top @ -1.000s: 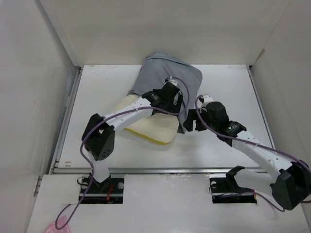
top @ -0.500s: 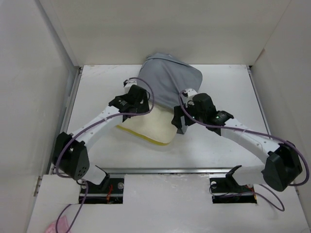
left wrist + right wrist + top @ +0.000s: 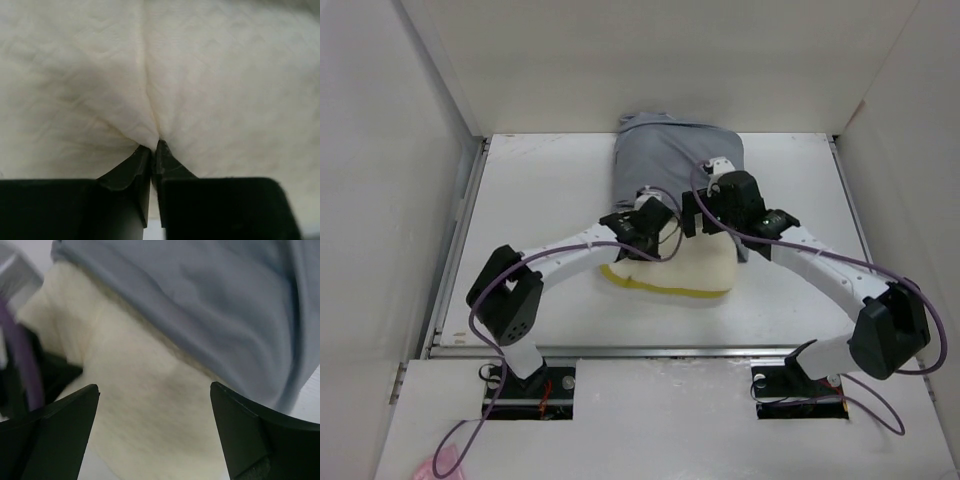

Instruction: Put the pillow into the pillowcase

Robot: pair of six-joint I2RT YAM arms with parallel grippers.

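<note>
Across the middle of the tabletop [image 3: 535,200], the pillow [image 3: 700,272] lay with its far part inside the pillowcase [image 3: 665,160] and its near part bare. The left gripper [image 3: 152,149] was pinching a puckered fold of the pillow's soft cream skin, while the right gripper [image 3: 153,400] hung spread above the grey hem. Foam and cloth both looked light and yielding, so the limp hem seemed the likeliest place to take hold.

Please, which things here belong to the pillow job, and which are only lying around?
For the job: pillow, pinched by the shut left gripper; grey pillowcase, partly over it; open right gripper.
Lying about: pink object, bottom left of the top view; what it is, I cannot tell.
</note>
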